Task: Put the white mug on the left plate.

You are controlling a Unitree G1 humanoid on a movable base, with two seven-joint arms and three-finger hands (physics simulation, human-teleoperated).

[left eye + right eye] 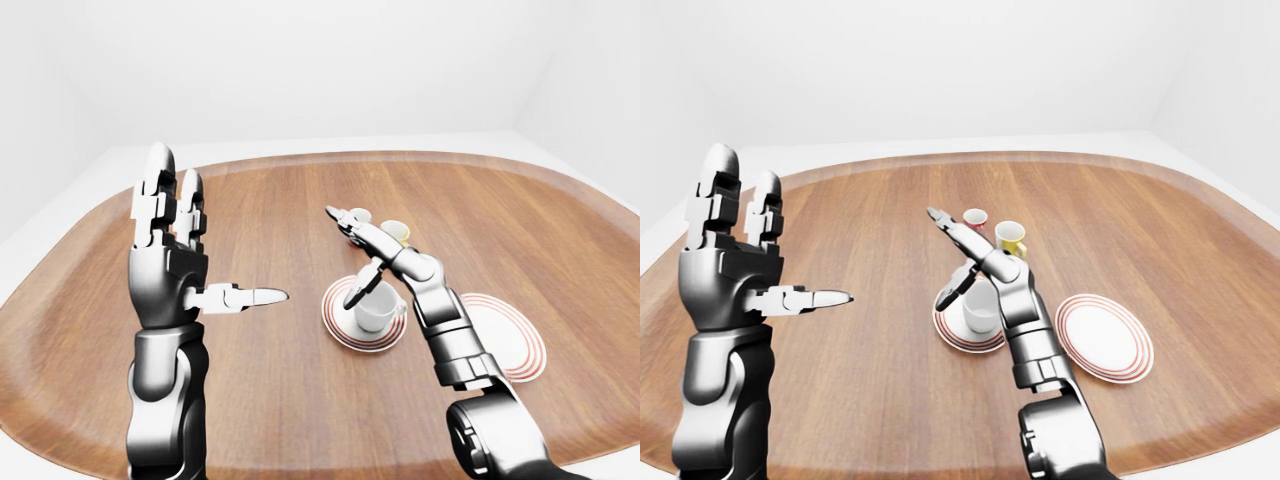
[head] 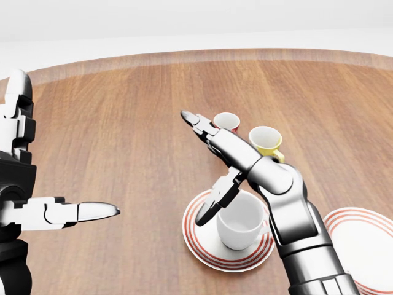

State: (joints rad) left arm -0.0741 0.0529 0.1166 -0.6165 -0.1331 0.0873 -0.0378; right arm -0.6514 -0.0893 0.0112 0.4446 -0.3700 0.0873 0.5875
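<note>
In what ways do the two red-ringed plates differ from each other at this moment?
The left plate carries the white mug standing upright on it; the right plate shows nothing on it. The right hand is raised open over the left plate, with one finger pointing down near the mug's rim; no hand is over the right plate. Both are white, round, with red rings, and lie flat on the wooden table.
</note>
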